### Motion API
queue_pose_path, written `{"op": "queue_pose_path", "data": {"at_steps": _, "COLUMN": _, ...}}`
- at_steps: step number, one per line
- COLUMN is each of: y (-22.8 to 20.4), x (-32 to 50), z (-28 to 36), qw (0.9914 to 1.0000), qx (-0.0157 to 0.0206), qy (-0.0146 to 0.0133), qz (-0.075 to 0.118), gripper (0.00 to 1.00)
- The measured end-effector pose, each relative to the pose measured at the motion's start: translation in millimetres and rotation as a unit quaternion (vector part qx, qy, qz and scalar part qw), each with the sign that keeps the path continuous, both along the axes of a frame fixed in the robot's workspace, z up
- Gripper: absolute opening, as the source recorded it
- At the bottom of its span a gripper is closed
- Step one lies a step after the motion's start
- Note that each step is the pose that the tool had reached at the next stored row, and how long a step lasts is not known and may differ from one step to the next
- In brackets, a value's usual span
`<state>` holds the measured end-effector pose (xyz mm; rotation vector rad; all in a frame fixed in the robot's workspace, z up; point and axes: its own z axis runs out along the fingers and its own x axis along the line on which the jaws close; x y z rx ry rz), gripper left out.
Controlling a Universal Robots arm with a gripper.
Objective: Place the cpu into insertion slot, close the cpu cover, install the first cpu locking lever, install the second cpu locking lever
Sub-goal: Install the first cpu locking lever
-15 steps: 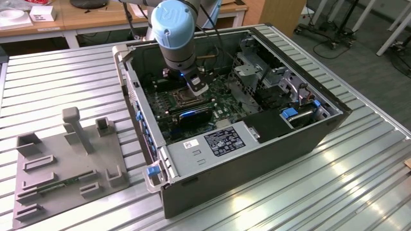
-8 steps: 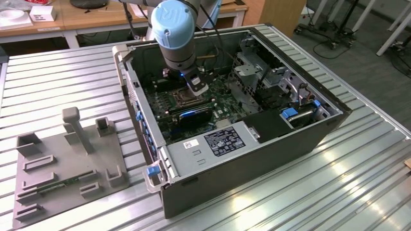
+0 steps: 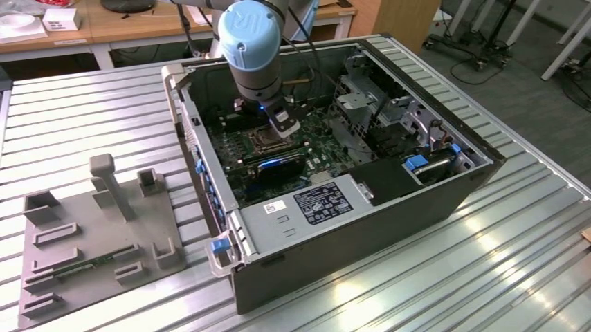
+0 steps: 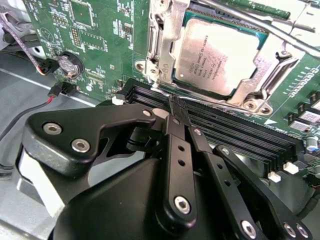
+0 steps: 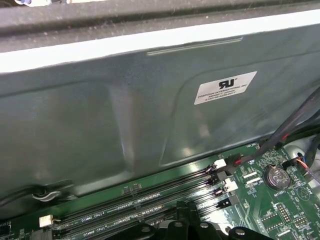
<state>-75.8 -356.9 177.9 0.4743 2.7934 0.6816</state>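
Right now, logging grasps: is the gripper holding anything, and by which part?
Nothing is held. The black gripper has its fingers closed together, empty, above the black memory slots; the pale silver square cpu sits in its socket.

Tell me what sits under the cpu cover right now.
In the second wrist view the cpu lies under the cpu cover, showing through its window. The cover's frame overlaps the chip's edges, and the insertion slot beneath the chip is hidden.

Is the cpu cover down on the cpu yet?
Touching. In the second wrist view the cpu cover frame lies closed over the edges of the cpu, whose face shows through its window.
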Motion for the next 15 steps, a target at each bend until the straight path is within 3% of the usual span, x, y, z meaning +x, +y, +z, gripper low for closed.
{"op": "queue_pose_path", "data": {"at_steps": 15, "y": -0.2, "x": 1.4, "z": 0.1, "qw": 1.00000, "qx": 0.0000, "qy": 0.0000, "qz": 0.000, "gripper": 0.11}}
